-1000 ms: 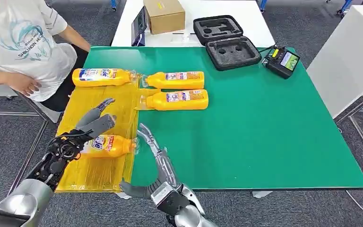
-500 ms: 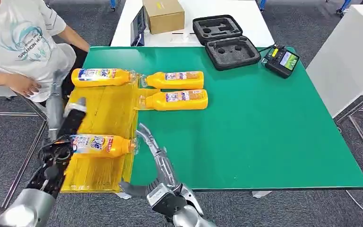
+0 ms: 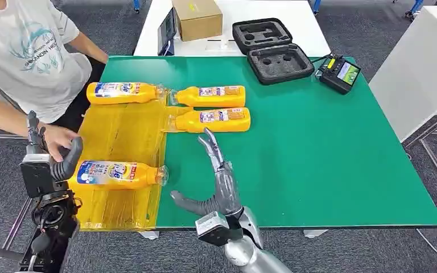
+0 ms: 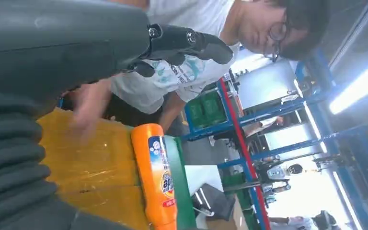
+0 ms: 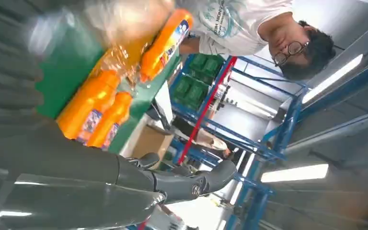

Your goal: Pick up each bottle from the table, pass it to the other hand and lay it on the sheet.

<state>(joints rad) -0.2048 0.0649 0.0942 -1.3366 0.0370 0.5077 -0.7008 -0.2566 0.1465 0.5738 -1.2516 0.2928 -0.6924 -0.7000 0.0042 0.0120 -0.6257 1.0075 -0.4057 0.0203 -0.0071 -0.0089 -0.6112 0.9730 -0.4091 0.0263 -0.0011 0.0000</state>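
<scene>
Lying btwn hands, untouched: bottle (image 3: 116, 174) on sheet (image 3: 126, 133)

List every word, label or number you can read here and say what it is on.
Bottle labels: blue lettering, too blurred to read.
Person's T-shirt: a line of print under a graphic, too small to read.
Handheld controller screen: nothing legible.
Cardboard box: a yellow sticker, unreadable.

- Grey carpet floor (image 3: 341, 250) around the green-topped desk (image 3: 318, 148).
- White table (image 3: 273, 11) behind it.
- Blue metal shelving (image 5: 249, 139) under bright ceiling lights (image 5: 294, 173).
</scene>
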